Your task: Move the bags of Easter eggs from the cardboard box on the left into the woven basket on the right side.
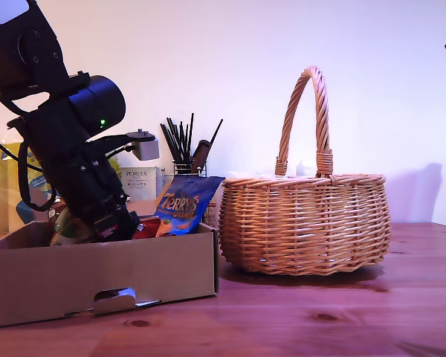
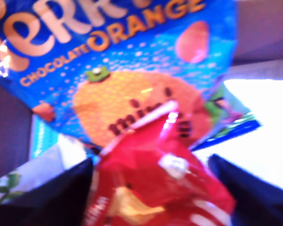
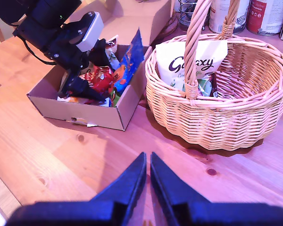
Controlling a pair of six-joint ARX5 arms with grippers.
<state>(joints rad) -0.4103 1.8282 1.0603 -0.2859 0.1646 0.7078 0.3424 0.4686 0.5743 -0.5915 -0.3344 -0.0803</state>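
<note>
Black arm (image 1: 67, 149), green light, grey camera (image 1: 144, 146)

Plain pale wall (image 1: 208, 59), knotty wooden table (image 1: 320, 312)

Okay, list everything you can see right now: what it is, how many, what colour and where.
shallow corrugated cardboard box: one, brown, exterior view's left
round wicker basket with arched handle: one, tan, beside the box towards the exterior view's right
glossy "Terry's Orange" pouch: one, blue, upright in the box
glossy red pouch: one, red, in the box
"Galaxy" pouch: one, white, in the basket
small "Porlex" box: one, white, behind the cardboard box
wire pot of sticks: one, black, behind
wooden table: one, brown
my first end effector: black, in the box, jaws around the red pouch
my second end effector: dark, shut, above bare table
</note>
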